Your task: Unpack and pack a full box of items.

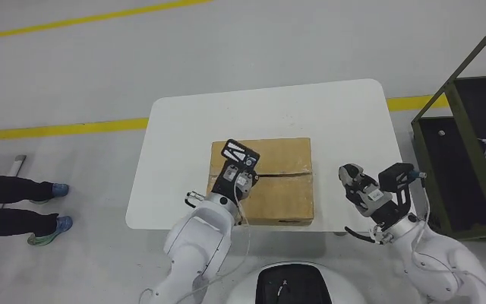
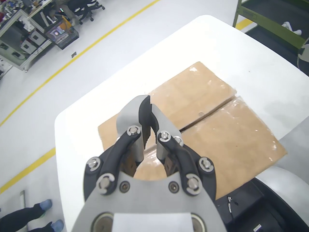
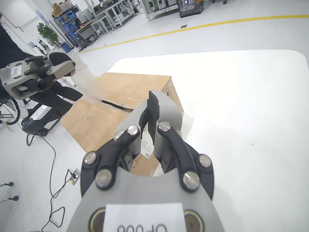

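A brown cardboard box (image 1: pixel 277 186) (image 2: pixel 217 121) (image 3: pixel 115 90) lies flaps-closed in the middle of the white table (image 1: pixel 304 106). My left gripper (image 1: pixel 237 169) (image 2: pixel 147 101) (image 3: pixel 70 67) hangs above the box's left end, shut on a strip of clear tape (image 3: pixel 84 83). The strip runs down to the left end of the box's centre seam. My right gripper (image 1: pixel 351 173) (image 3: pixel 151 97) hovers over the table just right of the box, shut with nothing in it.
A dark green metal cart (image 1: pixel 456 152) (image 2: pixel 272 8) stands off the table's right edge. Bare tabletop lies behind and to the right of the box. Cables (image 3: pixel 55 170) trail on the floor beside the table.
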